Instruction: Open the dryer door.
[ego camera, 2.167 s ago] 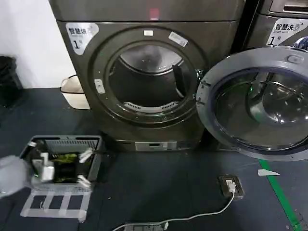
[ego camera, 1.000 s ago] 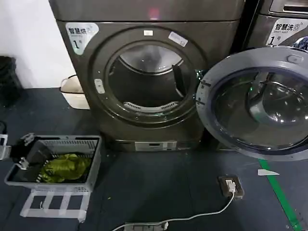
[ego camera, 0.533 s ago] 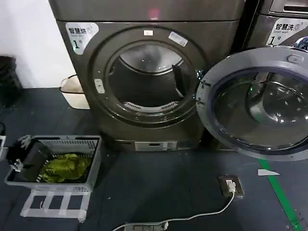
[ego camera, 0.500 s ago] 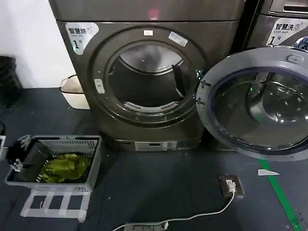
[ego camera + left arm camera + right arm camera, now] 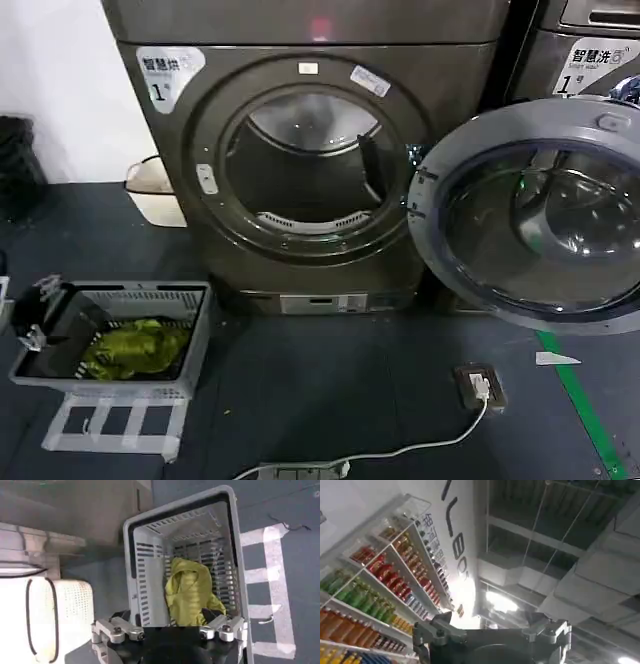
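Note:
The grey dryer (image 5: 170, 210) stands ahead with its round door (image 5: 530, 215) swung wide to the right, so the drum opening (image 5: 310, 160) is uncovered. My left gripper (image 5: 30, 315) (image 5: 167, 614) hovers low at the far left, by the left end of a grey laundry basket (image 5: 198, 320) (image 5: 131, 555). It is open and holds nothing. The right gripper (image 5: 489, 615) points up at a ceiling and shelves of bottles, far from the dryer, open and empty.
A yellow-green cloth (image 5: 130, 345) (image 5: 187, 592) lies in the basket. A white bin (image 5: 150, 185) sits left of the dryer and a second machine (image 5: 590, 40) behind the door. A floor socket with cable (image 5: 478, 385), white tape marks (image 5: 110, 425) and a green line (image 5: 585, 410) mark the floor.
My left gripper has drawn back from over the basket to its left end at the view's edge. The dryer door has stayed wide open.

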